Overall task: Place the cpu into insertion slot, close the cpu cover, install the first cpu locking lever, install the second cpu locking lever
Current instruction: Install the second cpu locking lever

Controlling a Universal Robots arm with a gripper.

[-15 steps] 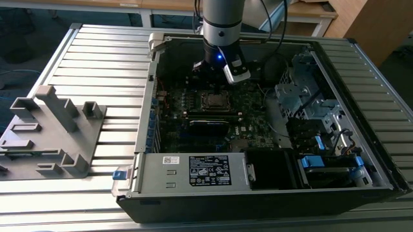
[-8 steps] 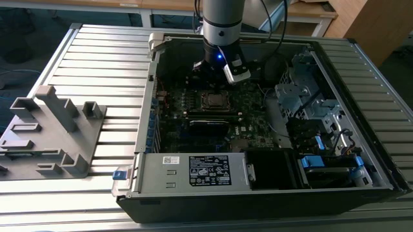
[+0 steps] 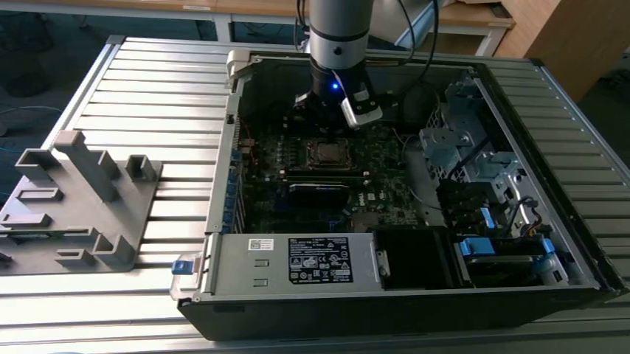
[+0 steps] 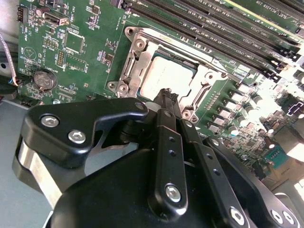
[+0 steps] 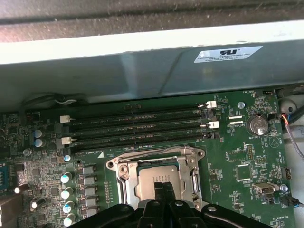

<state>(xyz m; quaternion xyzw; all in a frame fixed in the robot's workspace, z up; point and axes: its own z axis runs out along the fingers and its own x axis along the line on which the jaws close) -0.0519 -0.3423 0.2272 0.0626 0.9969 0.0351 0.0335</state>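
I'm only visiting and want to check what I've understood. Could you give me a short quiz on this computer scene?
1. True or false: the cpu lies flat under the closed cpu cover.
2. The gripper, just above the cpu's edge, has its fingers: A) spread wide, B) shut together, C) around a cable.
3. Fill in: the coin battery sits on the green ____.
Key: 1 true; 2 B; 3 motherboard.

We see a ribbed grey metal bench (image 3: pixel 147 88) under strong, uneven light — behind its far edge a wooden desk (image 3: pixel 256 9), a wooden cabinet (image 3: pixel 580 37) by the far corner, and a dark floor (image 3: pixel 49 44).
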